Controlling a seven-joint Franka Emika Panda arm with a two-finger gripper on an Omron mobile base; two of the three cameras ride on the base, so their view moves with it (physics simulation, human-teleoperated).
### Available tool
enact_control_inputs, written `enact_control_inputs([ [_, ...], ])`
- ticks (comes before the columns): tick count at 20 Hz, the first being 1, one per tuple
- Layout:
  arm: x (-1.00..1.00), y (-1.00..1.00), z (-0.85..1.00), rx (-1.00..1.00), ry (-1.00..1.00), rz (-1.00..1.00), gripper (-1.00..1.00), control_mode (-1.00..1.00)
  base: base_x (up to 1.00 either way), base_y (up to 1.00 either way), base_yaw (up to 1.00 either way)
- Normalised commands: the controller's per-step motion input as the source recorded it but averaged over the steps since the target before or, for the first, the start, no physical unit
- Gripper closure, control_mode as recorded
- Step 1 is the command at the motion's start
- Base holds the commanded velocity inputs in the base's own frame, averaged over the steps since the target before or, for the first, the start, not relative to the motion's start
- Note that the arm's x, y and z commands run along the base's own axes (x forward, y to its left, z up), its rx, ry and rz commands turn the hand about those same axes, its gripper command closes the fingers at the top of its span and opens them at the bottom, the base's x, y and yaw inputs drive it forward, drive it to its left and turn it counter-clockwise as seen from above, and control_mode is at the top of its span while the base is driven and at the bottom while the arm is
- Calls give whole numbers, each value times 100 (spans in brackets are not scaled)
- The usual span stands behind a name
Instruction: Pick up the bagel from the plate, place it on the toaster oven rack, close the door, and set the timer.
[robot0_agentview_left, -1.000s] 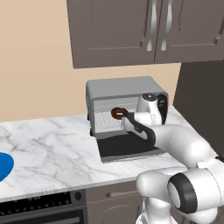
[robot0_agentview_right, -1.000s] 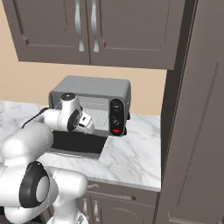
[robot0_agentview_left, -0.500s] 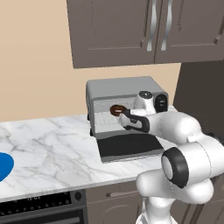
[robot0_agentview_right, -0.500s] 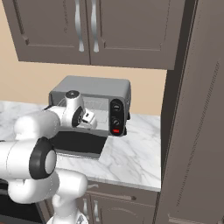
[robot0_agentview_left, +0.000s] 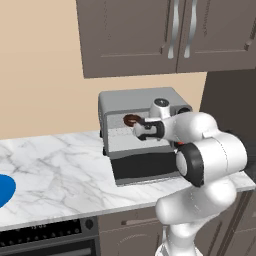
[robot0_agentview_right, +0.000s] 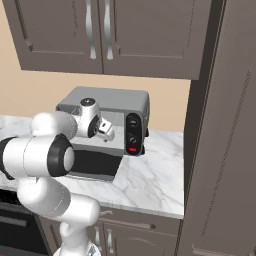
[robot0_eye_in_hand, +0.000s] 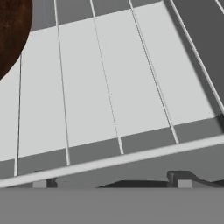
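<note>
The brown bagel (robot0_agentview_left: 131, 119) lies on the silvery wire rack (robot0_eye_in_hand: 109, 87) inside the toaster oven (robot0_agentview_left: 142, 100); in the hand view the bagel (robot0_eye_in_hand: 11, 35) sits at the top left corner. My gripper (robot0_agentview_left: 140, 129) hovers at the oven's mouth, just right of the bagel and apart from it. It is open, its dark fingertips (robot0_eye_in_hand: 183, 176) spread wide with nothing between them. The dark glass door (robot0_agentview_left: 145, 167) hangs folded down flat in front of the oven. The blue plate (robot0_agentview_left: 5, 190) lies bare at the counter's far left edge.
The oven's dark control panel with knobs (robot0_agentview_right: 133, 135) is on its right side. Dark wall cabinets (robot0_agentview_left: 165, 35) hang above and a tall cabinet (robot0_agentview_right: 225, 125) stands to the right. The marble counter (robot0_agentview_left: 55, 165) stretches left of the oven.
My arm's elbow has swung up and forward, toward the oven, while the hand stays at the oven's mouth. The bagel has moved deeper into the oven.
</note>
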Motion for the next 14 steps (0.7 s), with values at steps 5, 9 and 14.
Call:
enact_control_inputs([
  [5,-41,0,7,-2,-3,0,-100,-100,0,0,0],
  [9,-100,0,58,-1,-3,0,-100,-100,0,0,0],
  [14,-93,1,89,0,0,0,-100,-100,0,0,0],
])
